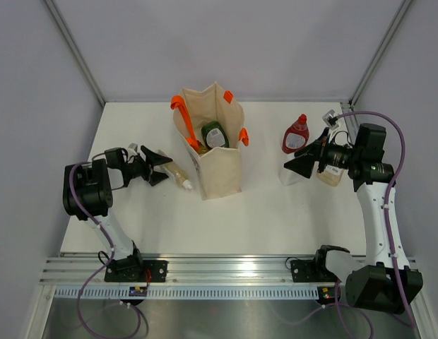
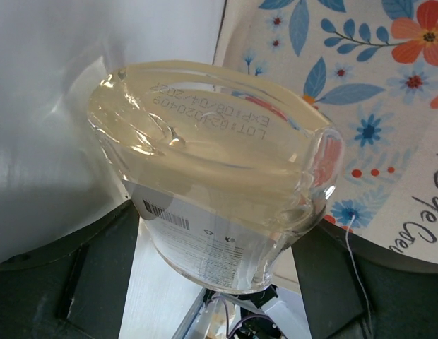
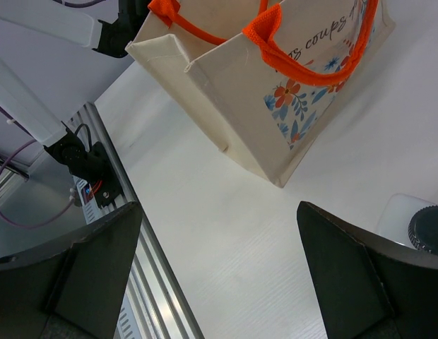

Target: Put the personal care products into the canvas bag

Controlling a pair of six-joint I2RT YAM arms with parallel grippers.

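The canvas bag (image 1: 217, 159) stands upright mid-table with orange handles (image 1: 182, 106), and a dark green bottle (image 1: 214, 134) shows inside it. My left gripper (image 1: 160, 168) is shut on a pale yellow-green bottle (image 1: 174, 174) just left of the bag. In the left wrist view this bottle (image 2: 219, 162) fills the space between the black fingers (image 2: 99, 275), with the bag's floral side (image 2: 374, 106) behind it. My right gripper (image 1: 302, 161) stands open and empty beside a red bottle (image 1: 296, 135), above a white bottle (image 1: 291, 178). In the right wrist view, the right gripper (image 3: 219, 233) faces the bag (image 3: 275, 92).
A pale beige item (image 1: 330, 176) lies under the right arm. A small white and grey camera (image 1: 330, 118) sits on the right arm's wrist. The white bottle's dark cap (image 3: 427, 229) shows by the right finger. The aluminium rail (image 1: 226, 272) runs along the near edge.
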